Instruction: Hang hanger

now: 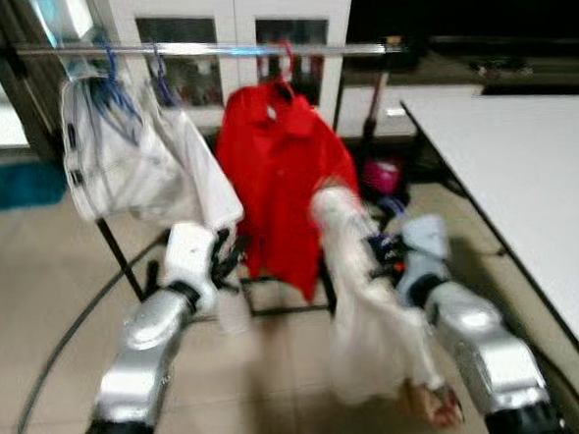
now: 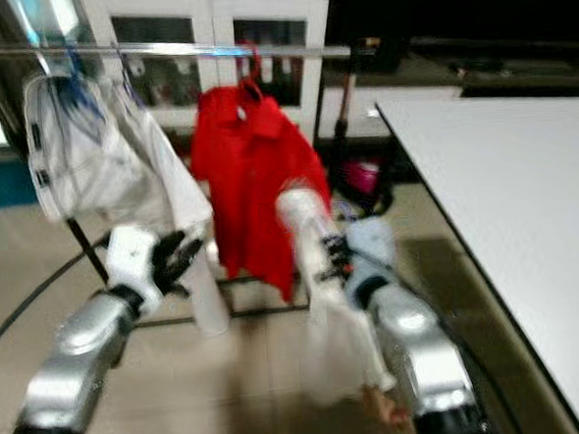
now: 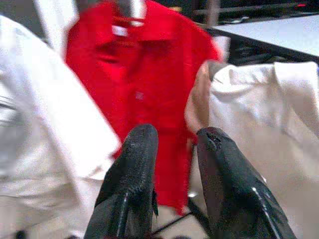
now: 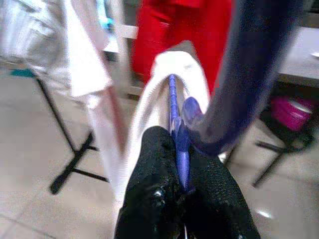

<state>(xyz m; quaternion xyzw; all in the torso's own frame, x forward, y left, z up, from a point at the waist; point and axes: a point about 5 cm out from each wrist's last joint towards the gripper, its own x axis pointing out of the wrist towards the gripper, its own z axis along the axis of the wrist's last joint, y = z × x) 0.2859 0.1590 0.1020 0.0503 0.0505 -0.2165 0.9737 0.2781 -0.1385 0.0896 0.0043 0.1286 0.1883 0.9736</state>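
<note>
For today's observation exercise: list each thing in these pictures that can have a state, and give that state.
red shirt: hanging on the rail
rail: holds garments, part bare
white garment: on blue hanger, not yet hung
blue hanger: clamped by right gripper
right gripper: shut
left gripper: open, empty

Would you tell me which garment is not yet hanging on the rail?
The white garment on the blue hanger in the right gripper; the red shirt already hangs.

No legible text, labels, brand marks or numbers anywhere. Head views motion-blurred. Red shirt (image 1: 285,168) carries a small pale neck tag, seen in the left wrist view, too blurred to read. White garments (image 1: 129,158) show no readable print.
</note>
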